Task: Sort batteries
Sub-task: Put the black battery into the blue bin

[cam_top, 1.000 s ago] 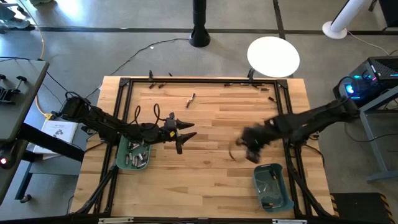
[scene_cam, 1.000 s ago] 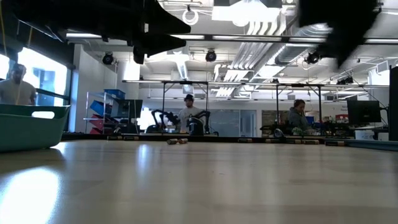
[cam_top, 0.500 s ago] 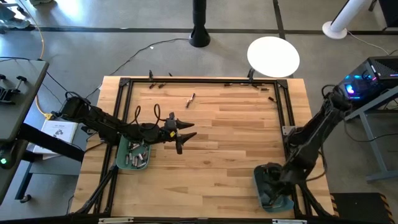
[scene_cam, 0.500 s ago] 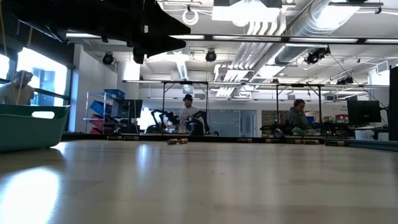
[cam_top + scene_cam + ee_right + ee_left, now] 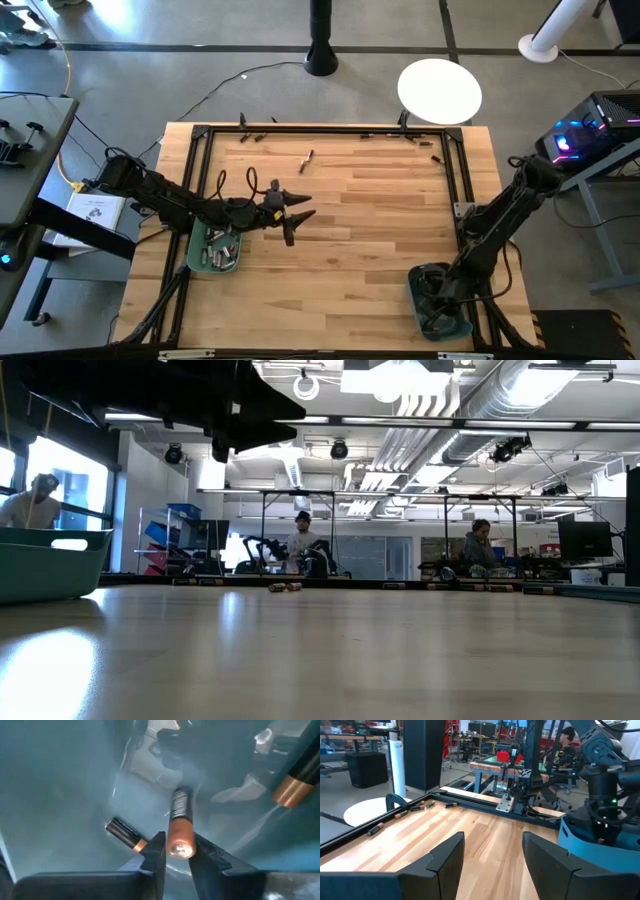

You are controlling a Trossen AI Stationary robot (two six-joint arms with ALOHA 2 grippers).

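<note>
The right gripper (image 5: 437, 300) is reaching down inside the teal bin (image 5: 460, 322) at the table's near right corner, and in its wrist view a black-and-copper battery (image 5: 180, 823) is sitting end-on between its two fingertips (image 5: 156, 851); the fingers are lying close on either side of it, but I cannot tell whether they are pinching it or just letting go. On the bin floor beside that battery another dark one with a copper end (image 5: 125, 834) is lying flat, and a third (image 5: 297, 774) is showing at the edge of that view. The left gripper (image 5: 290, 222) is hovering above the bare wood just beside the other teal bin (image 5: 192, 255), which is holding a heap of silvery batteries (image 5: 222, 245); its fingers (image 5: 446, 861) are standing spread apart with nothing between them. More batteries (image 5: 306, 160) are lying loose on the table (image 5: 360, 220) far from the right bin, with a few (image 5: 410, 808) along the black frame rail (image 5: 330, 131) at the far edge.
</note>
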